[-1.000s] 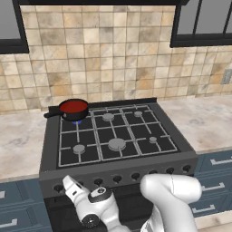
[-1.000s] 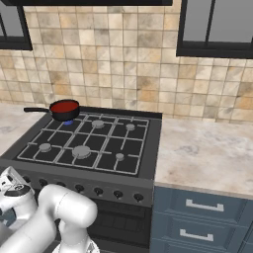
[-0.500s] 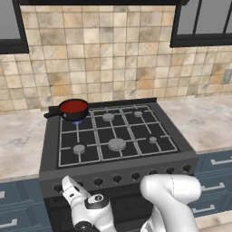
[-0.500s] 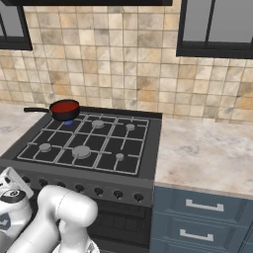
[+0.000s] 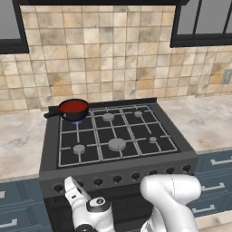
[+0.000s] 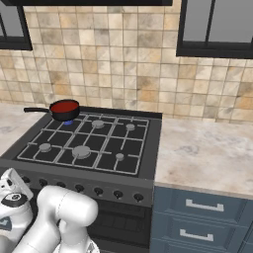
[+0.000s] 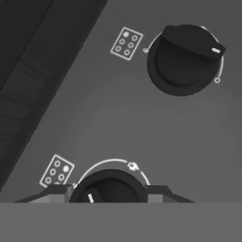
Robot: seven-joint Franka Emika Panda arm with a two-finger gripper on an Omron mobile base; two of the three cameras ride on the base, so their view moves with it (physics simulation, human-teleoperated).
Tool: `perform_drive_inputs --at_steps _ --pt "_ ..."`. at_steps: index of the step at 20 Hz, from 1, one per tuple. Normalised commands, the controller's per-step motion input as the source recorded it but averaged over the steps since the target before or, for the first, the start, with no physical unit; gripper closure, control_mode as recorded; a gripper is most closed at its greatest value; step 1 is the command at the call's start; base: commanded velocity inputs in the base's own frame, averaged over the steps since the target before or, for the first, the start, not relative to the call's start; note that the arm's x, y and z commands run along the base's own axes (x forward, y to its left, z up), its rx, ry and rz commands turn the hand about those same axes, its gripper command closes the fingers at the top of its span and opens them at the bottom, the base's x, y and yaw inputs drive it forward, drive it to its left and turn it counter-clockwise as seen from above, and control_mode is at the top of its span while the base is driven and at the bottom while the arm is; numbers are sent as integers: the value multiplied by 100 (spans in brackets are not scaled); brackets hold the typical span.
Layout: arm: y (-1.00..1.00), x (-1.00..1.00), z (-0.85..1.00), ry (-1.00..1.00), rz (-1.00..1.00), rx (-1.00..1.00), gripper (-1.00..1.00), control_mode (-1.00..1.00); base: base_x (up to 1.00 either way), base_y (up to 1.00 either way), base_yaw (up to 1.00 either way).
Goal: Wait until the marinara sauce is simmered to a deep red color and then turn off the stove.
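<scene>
Stove (image 5: pixel 113 140) is spreading out above and beyond my fingers (image 7: pixel 109 193), which are clamping its near knob (image 7: pixel 109 188) from both sides. Saucepan (image 5: pixel 72 110) is sitting far off on the back left burner, marinara sauce (image 5: pixel 73 106) showing deep red inside.

This is looking like a home kitchen: a black gas stove (image 5: pixel 115 136) with grid grates and a row of front knobs (image 6: pixel 98 190) is sitting between pale marbled countertops (image 6: pixel 207 153), with blue-grey cabinet drawers (image 6: pixel 200 222) running beneath them. A beige stone-tile backsplash (image 5: pixel 104 59) is covering the wall behind, dark-framed windows (image 6: pixel 217 27) are showing at the top, and a small black saucepan (image 5: pixel 72 110) holding red marinara sauce (image 5: pixel 73 106) is sitting on the rear left burner.
</scene>
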Motion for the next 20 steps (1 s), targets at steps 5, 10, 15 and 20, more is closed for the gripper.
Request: perform_drive_inputs --at_steps 5,10,15,20 --pt "-9 -6 -57 0 -14 73 100 -100 0 0 0" --pt "-3 0 -22 0 -18 65 100 -100 0 0 0" --pt "-13 0 -22 -3 -23 66 100 -100 0 0 0" --pt "-20 -8 -39 -8 -26 72 100 -100 0 0 0"
